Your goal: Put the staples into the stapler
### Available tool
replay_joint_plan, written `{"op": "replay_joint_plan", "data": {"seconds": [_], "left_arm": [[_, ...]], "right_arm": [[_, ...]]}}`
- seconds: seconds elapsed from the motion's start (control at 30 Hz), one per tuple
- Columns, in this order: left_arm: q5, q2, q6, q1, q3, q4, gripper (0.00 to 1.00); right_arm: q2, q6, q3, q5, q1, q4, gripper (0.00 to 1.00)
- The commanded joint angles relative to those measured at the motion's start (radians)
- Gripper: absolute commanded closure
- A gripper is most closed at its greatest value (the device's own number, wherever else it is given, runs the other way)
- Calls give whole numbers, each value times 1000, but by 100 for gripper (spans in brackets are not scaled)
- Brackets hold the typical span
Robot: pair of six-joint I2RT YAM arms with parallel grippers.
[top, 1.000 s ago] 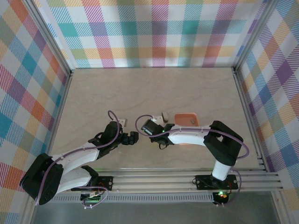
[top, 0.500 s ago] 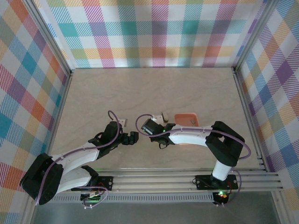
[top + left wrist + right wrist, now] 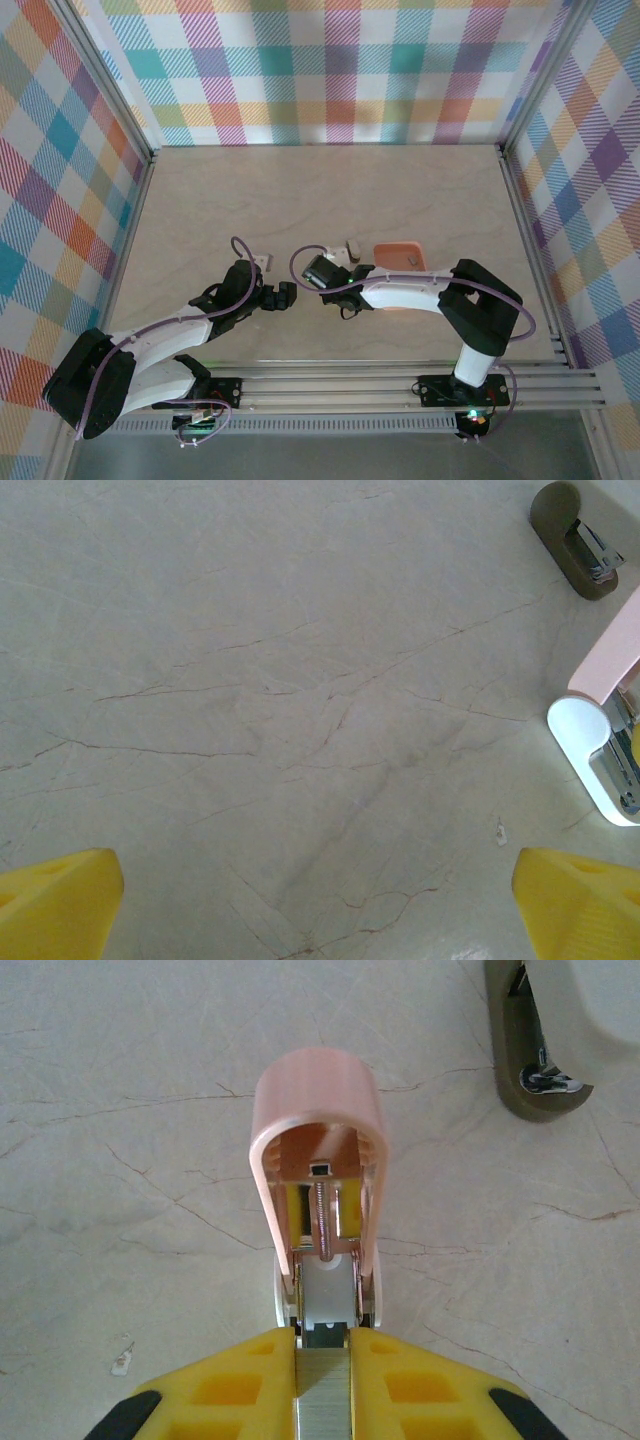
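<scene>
The pink stapler [image 3: 316, 1090] lies open on the table just ahead of my right gripper [image 3: 322, 1345], its lid raised so the spring and pale channel show. The right gripper is shut on a grey strip of staples [image 3: 322, 1400], whose front end sits at the back of the stapler's channel. My left gripper [image 3: 320, 900] is open, with its yellow fingertips [image 3: 60, 900] far apart and bare table between them. From that side the stapler [image 3: 600, 760] lies at the right edge, apart from the fingers. In the top view the left gripper [image 3: 288, 296] sits just left of the right wrist.
A salmon-orange tray [image 3: 398, 256] lies right of the right wrist, with a small grey-white oblong piece [image 3: 352, 247] beside it. A dark olive piece with a metal clip [image 3: 530, 1050] lies beyond the stapler to the right. A small white camera mount, part of the arm, sits behind the left gripper.
</scene>
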Motion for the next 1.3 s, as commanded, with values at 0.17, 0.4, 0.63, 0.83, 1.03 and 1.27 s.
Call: {"op": "replay_joint_plan", "data": {"seconds": [0.17,0.4,0.63,0.83,1.03,1.27], "left_arm": [[-9,-17,18,-14,-7,7,0],[-9,-17,19,-14,-7,7,0],[-7,-17,20,-14,-8,9,0],[-7,-15,19,-14,-7,11,0],[-7,-16,21,-13,-4,9,0],[-8,-16,23,-14,-4,8,0]], "right_arm": [[18,2,4,14,3,-18,82],[13,5,2,14,3,-21,82],[-33,-20,1,25,2,-21,82],[-41,-19,-4,31,2,-31,82],[-22,-7,-12,18,0,-26,82],[0,-4,-9,0,-3,-25,82]]}}
